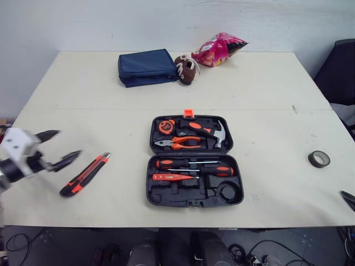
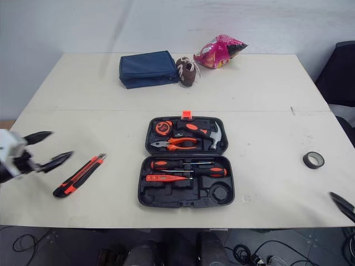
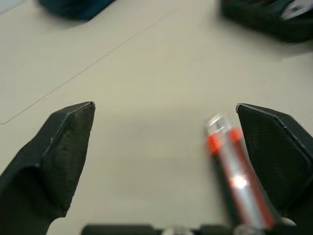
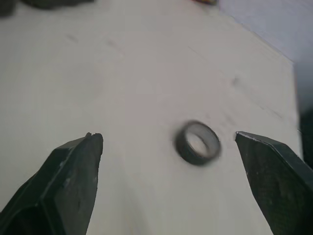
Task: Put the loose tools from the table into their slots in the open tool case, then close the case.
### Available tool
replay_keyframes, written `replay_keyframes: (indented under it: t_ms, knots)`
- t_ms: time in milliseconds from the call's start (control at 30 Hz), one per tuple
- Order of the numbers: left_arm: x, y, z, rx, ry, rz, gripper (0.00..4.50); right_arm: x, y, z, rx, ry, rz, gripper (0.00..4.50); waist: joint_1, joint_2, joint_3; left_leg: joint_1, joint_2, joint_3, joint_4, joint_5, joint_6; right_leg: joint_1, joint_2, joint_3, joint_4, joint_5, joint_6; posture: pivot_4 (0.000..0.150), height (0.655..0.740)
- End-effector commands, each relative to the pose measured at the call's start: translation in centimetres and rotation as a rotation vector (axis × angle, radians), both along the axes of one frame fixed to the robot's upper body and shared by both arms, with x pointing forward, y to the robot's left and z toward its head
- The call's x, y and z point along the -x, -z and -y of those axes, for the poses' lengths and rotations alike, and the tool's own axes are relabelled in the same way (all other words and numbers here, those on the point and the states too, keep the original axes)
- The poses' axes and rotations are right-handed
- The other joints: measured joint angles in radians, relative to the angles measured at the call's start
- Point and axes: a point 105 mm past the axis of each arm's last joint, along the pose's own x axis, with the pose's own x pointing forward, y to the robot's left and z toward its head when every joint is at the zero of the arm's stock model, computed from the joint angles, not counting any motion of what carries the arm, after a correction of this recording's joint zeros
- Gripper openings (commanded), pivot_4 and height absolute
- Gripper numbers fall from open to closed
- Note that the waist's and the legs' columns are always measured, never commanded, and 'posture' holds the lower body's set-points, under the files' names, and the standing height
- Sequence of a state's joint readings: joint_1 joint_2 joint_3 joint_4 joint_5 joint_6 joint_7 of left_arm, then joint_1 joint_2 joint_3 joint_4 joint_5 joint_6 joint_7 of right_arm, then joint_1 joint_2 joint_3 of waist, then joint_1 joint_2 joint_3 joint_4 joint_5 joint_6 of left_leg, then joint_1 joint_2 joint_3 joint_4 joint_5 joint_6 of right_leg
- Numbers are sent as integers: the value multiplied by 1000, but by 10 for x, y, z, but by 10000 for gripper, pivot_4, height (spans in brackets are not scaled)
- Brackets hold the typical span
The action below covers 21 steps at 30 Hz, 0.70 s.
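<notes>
Bright, even light casts faint shadows; glare spots the utility knife (image 3: pixel 238 182).

Open tool case (image 2: pixel 161 194) mid-table; utility knife (image 2: pixel 79 175) left of it, beside the wide-spread left gripper (image 2: pixel 61 143).

In left wrist view the utility knife (image 3: pixel 234 176) is blurred; its rear end goes under a finger (image 3: pixel 274 152) of the left gripper (image 3: pixel 165 106). The tool case (image 3: pixel 264 22) there is cut by the pic's edge — contents unreadable. Tape roll (image 4: pixel 197 143) looks blurred in right wrist view. Right gripper (image 4: pixel 167 136): head views catch approx. one fingertip (image 2: pixel 339 202) — rest cut off.
</notes>
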<state>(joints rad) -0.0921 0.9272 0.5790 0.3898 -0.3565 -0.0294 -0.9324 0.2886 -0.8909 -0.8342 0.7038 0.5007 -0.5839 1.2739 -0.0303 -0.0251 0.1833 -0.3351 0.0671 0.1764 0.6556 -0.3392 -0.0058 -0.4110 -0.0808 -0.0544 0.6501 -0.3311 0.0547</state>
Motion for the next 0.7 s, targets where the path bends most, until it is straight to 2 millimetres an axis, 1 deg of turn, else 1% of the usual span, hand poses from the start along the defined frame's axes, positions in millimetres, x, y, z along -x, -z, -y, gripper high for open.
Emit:
replay_keyframes:
  t_ms: [33, 100, 167, 267, 367, 500, 633, 700]
  knots:
    - [39, -4, -70, -18, -283, 40, 44919, 39, -2, 28, 39, 173, 15, 45000, -1, 0, 0, 1, 0, 0, -3, 0, -1, 0, 0, 0, -1, -1, 0, 1500, 7400]
    - [56, 5, -85, -3, -342, 14, 44919, 47, 3, 31, 35, 204, 5, 45000, -9, 0, 0, 2, 1, 0, -7, 0, -2, 0, 0, -1, -4, -1, -1, 1500, 7400]
    - [69, 11, -94, 14, -383, 3, 44919, 51, 10, 31, 30, 212, -16, 45000, -16, -1, 0, 2, 1, 1, -6, 0, -2, 1, 0, -1, -4, -1, -1, 1500, 7400]
    - [82, 21, -97, 22, -397, -32, 44919, 51, 15, 30, 19, 217, -24, 45000, -23, -2, -1, 2, 1, 1, -5, -1, -4, 1, -2, -1, -3, 1, 0, 1500, 7400]
    - [89, 27, -97, 42, -402, -42, 44919, 43, 16, 29, 15, 207, -12, 45000, -25, -3, -1, 3, 1, 0, -6, -1, -5, 1, -2, -2, -3, 2, -1, 1500, 7400]
    - [90, 30, -91, 58, -380, -34, 44919, 24, 15, 25, -5, 178, 26, 45000, -27, -2, -1, 3, 1, 0, -7, 0, -7, 1, -2, -2, -2, 1, -2, 1500, 7400]
    - [86, 31, -75, 79, -312, -25, 44919, 6, 19, 7, -27, 83, 38, 45000, -26, -2, -1, 3, 1, 0, -7, 1, -8, 1, -2, -3, -2, 1, -2, 1500, 7400]
    - [80, 29, -56, 95, -229, -33, 44919, -13, 15, -15, -42, -29, 73, 45000, -26, -2, -1, 2, 1, -1, -7, 1, -8, 1, -2, -3, -2, 1, -2, 1500, 7400]
